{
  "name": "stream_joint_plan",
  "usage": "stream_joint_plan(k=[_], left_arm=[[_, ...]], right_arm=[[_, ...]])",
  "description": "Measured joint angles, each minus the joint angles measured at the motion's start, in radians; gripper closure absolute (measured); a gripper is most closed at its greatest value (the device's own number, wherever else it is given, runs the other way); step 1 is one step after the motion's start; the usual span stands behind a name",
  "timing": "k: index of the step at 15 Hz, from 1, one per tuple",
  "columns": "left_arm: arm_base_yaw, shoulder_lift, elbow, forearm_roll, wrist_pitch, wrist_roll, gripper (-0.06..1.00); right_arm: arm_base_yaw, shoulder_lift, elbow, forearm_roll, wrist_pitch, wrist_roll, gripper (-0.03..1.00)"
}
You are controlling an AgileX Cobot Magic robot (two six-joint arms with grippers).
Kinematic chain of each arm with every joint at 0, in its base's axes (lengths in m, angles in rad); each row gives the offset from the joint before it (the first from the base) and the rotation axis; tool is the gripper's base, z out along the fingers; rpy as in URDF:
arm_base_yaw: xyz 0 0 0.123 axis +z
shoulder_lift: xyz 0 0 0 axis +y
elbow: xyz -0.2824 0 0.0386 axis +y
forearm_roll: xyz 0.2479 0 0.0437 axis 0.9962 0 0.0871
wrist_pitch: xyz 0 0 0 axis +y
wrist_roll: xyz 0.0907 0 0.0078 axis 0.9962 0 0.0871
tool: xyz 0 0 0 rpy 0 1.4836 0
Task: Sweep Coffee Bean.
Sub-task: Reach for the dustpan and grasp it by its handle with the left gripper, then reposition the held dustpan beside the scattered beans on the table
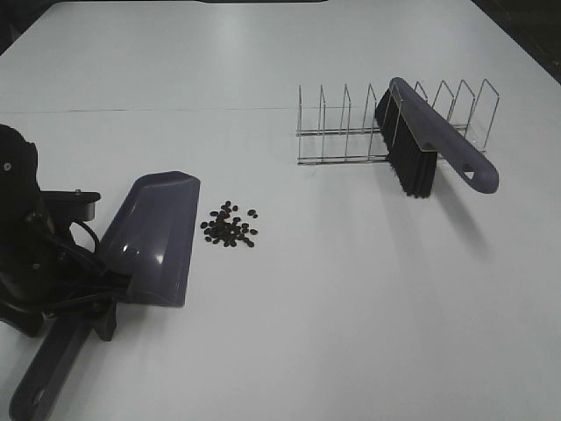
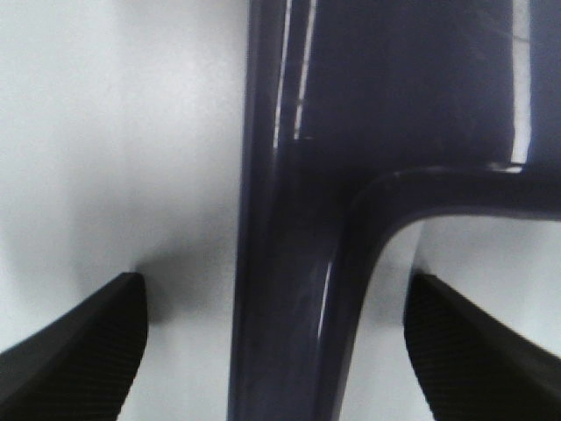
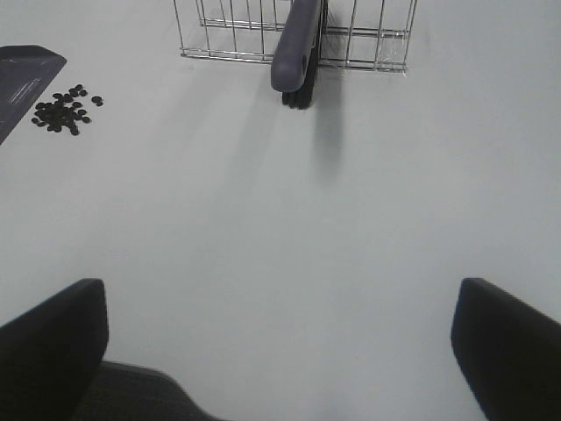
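The coffee beans (image 1: 230, 226) lie in a small loose pile on the white table, just right of the purple-grey dustpan (image 1: 153, 237). The dustpan lies flat with its handle pointing to the near left. My left gripper (image 1: 96, 303) is open and straddles the handle; in the left wrist view the handle (image 2: 280, 307) runs between the two fingers (image 2: 79, 351) with gaps on both sides. The purple brush (image 1: 429, 145) with black bristles leans in the wire rack (image 1: 342, 132). My right gripper (image 3: 280, 351) is open and empty over bare table, and out of the exterior view.
The right wrist view shows the beans (image 3: 61, 107), a corner of the dustpan (image 3: 22, 74), the brush (image 3: 296, 48) and the rack (image 3: 228, 35) farther away. The left arm's black body (image 1: 22, 237) stands at the table's left edge.
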Motion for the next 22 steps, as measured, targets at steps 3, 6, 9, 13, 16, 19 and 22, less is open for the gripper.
stream_joint_plan(k=[3,6,9,13,16,19,22], left_arm=[[0.000,0.017,-0.019,-0.004,-0.001,-0.001,0.28],[0.000,0.019,-0.021,-0.004,-0.009,-0.002,0.48],[0.000,0.019,-0.021,-0.006,-0.010,-0.004,0.63],[0.000,0.019,-0.021,-0.006,-0.010,0.008,0.63],[0.000,0.016,-0.021,-0.005,-0.002,0.035,0.63],[0.000,-0.008,-0.021,0.014,0.019,0.004,0.63],[0.000,-0.020,-0.021,0.026,0.025,-0.021,0.63]], right_arm=[[0.000,0.000,0.000,0.000,0.000,0.000,-0.02],[0.000,0.000,0.000,0.000,0.000,0.000,-0.02],[0.000,0.000,0.000,0.000,0.000,0.000,-0.02],[0.000,0.000,0.000,0.000,0.000,0.000,-0.02],[0.000,0.000,0.000,0.000,0.000,0.000,-0.02],[0.000,0.000,0.000,0.000,0.000,0.000,-0.02],[0.000,0.000,0.000,0.000,0.000,0.000,-0.02]])
